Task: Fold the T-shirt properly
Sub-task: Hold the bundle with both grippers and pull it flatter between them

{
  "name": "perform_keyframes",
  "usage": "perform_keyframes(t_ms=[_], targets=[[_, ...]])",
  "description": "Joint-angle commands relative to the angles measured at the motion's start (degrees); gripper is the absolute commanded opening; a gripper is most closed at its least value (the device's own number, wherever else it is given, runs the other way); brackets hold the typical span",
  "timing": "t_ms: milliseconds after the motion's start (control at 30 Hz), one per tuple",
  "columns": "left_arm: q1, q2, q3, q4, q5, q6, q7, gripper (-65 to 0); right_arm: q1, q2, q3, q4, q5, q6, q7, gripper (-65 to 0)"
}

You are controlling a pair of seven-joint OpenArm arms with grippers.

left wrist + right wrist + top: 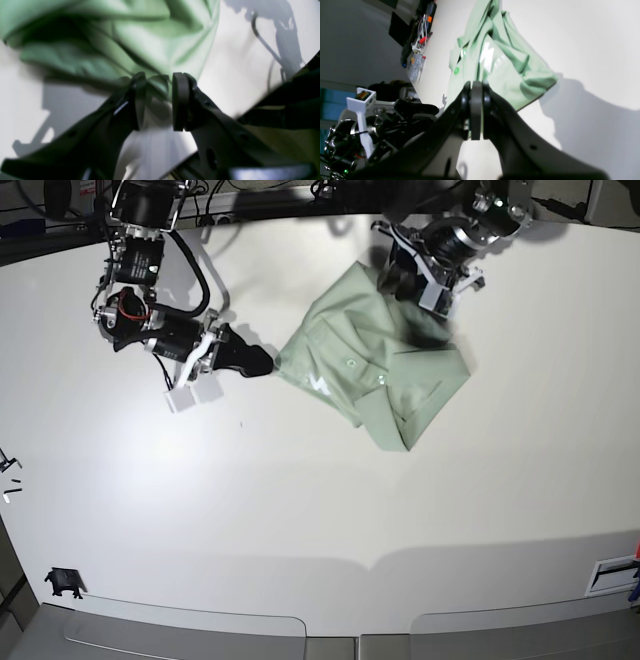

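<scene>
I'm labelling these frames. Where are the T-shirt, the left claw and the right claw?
T-shirt (385, 365): base view, middle of the cloth.
Left claw (158, 100): left wrist view, gap between its tips.
Right claw (476, 87): right wrist view, between its closed tips.

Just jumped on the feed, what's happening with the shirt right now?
Both arms are working on the T-shirt, which lies rumpled and only partly folded on the white table. The right gripper is shut at the shirt's edge; whether it pinches cloth is unclear. The left gripper is at the opposite side with its jaws apart and a fold of green fabric between them, not clamped. The fold is not finished.
</scene>
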Motion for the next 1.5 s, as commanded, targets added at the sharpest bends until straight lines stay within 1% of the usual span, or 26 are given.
perform_keyframes(t_ms=[0,67,100,133,200,233,267,300,367,533,667,800,900,1000,1033,1100,1133,1233,1267,1367,1467], targets=[[-0.9,0.0,0.0,0.9,-1.0,0.1,-1.6,-48.6,1.5,0.6,0.2,1.1,1.6,0.3,0.9,-65.0],[-2.8,0.0,0.0,0.8,-1.2,3.5,-1.4,-48.6,2.4,0.6,0.1,1.1,0.0,0.3,0.9,-65.0],[-3.7,0.0,0.0,0.7,-1.2,5.0,-1.4,-48.6,3.0,0.6,0.0,1.1,-2.1,0.3,0.9,-62.3],[-4.5,0.0,0.0,0.5,-1.2,5.9,-1.4,-48.5,3.5,0.7,-0.3,1.1,-4.8,0.3,1.9,-55.9],[-5.9,0.0,0.0,-0.7,-1.2,6.0,-1.3,-46.6,4.2,0.7,-1.5,1.1,-9.9,0.3,6.6,-42.4],[-6.6,0.0,0.0,-1.5,-1.3,6.0,-1.2,-45.4,4.4,0.7,-2.5,1.1,-12.3,0.3,9.2,-38.3],[-7.0,0.0,0.0,-2.4,-1.7,6.0,-1.0,-44.8,4.5,0.7,-3.7,1.1,-15.0,0.3,11.6,-36.7],[-7.3,0.0,0.0,-3.3,-1.7,6.0,-1.0,-44.5,4.7,0.7,-5.1,1.0,-17.6,0.3,13.4,-36.6],[-8.0,0.0,0.0,-5.5,-1.7,6.0,-1.0,-44.5,4.9,0.8,-8.8,1.0,-20.7,0.3,14.3,-36.6],[-8.7,0.0,0.0,-9.5,-1.6,6.0,-1.0,-44.5,4.9,0.8,-17.9,1.0,-21.1,0.3,12.7,-36.8],[-8.7,0.0,0.0,-9.7,-1.6,6.0,-0.1,-44.5,4.9,0.8,-21.3,1.0,-21.1,0.3,12.2,-36.8],[-8.6,0.0,0.0,-9.7,-1.6,6.0,0.3,-44.5,4.9,0.8,-20.0,1.0,-21.1,0.3,10.6,-36.9],[-8.6,0.0,0.0,-9.7,-1.6,6.0,0.3,-44.5,4.9,0.8,-16.3,1.0,-21.1,0.3,10.6,-36.9],[-8.6,0.0,0.0,-9.7,-1.6,6.0,0.3,-44.5,4.9,0.8,-11.5,1.0,-20.9,0.3,12.6,-36.9],[-8.6,0.0,0.0,-9.7,-1.6,6.0,0.3,-44.5,4.9,0.8,-10.2,1.0,-20.9,0.3,13.4,-37.5],[-8.7,0.0,0.0,-9.7,-1.6,6.0,0.3,-44.5,4.9,0.8,-8.7,1.0,-20.9,0.3,14.0,-41.8],[-8.7,0.0,0.0,-9.7,-1.6,6.0,0.3,-44.5,4.9,0.8,-8.7,1.0,-20.9,0.3,14.0,-43.3],[-8.7,0.0,0.0,-9.7,-1.6,5.3,0.2,-44.5,4.9,0.8,-10.2,1.0,-21.2,0.3,14.1,-43.6],[-8.7,0.0,0.0,-9.7,-1.6,5.1,0.3,-44.5,4.9,0.8,-10.9,1.0,-22.3,0.3,14.5,-43.6],[-8.7,0.0,0.0,-9.7,-1.6,5.1,0.3,-44.5,4.8,0.8,-13.7,1.0,-28.5,0.3,18.1,-43.6],[-8.7,0.0,0.0,-9.7,-1.6,5.1,0.3,-44.5,4.9,0.8,-16.1,0.9,-30.1,0.3,19.0,-43.6]])
